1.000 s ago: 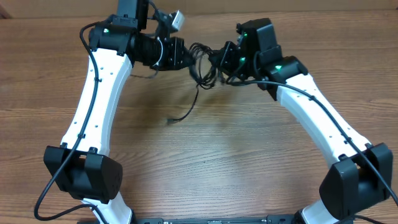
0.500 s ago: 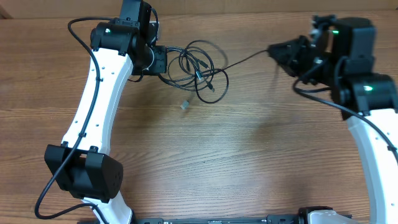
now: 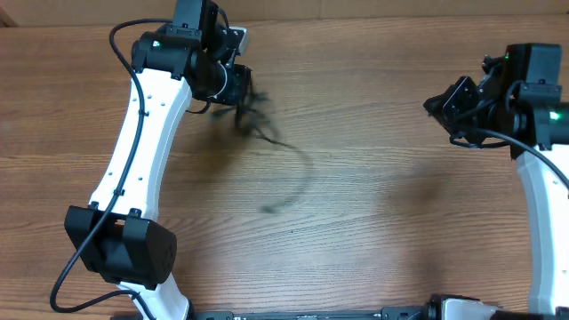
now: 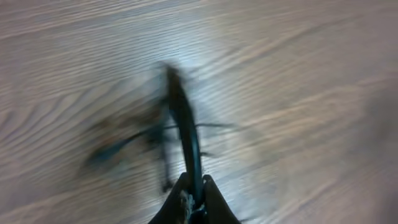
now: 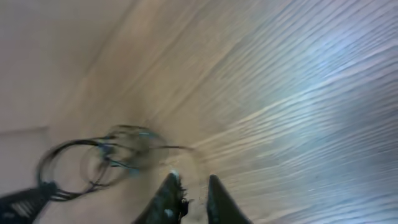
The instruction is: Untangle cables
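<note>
- No text, brand, number or sign can be read in any view.
- Overhead, upper left of the frame: a small pale piece (image 3: 238,37) by the arm's wrist may carry print, but it is too small to tell.
- Wrist views: the cables (image 4: 183,118) and the table (image 5: 298,93) are smeared by blur, and nothing on them is legible.

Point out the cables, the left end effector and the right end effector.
cables (image 4: 185,127): left wrist view, on the blurred black strand at mid-picture.
left end effector (image 4: 193,190): left wrist view, between its fingertips, closed on the cables.
right end effector (image 5: 192,179): right wrist view, the gap between its parted fingertips.
</note>
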Controlling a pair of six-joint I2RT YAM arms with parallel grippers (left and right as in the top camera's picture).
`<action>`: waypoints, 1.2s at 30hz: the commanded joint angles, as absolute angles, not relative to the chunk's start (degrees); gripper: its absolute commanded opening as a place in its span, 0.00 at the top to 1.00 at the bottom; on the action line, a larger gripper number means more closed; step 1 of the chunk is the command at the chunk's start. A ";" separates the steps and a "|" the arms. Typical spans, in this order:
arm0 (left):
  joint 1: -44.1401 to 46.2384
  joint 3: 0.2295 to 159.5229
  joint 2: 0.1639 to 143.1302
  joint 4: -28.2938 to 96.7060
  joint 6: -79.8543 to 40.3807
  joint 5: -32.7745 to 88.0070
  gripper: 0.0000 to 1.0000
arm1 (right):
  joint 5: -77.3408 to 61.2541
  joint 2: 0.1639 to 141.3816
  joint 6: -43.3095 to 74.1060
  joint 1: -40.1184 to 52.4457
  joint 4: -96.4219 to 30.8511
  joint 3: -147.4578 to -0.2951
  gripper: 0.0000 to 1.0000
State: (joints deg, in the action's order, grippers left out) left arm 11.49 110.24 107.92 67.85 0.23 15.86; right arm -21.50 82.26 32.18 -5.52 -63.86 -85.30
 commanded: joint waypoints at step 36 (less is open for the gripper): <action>11.33 123.59 108.53 64.47 2.52 47.88 0.96 | -25.28 99.81 58.67 20.23 -29.36 -86.21 0.48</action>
State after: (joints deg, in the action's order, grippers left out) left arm 11.27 122.04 108.79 64.71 3.11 45.50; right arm -27.24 97.76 55.33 19.29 -30.20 -85.30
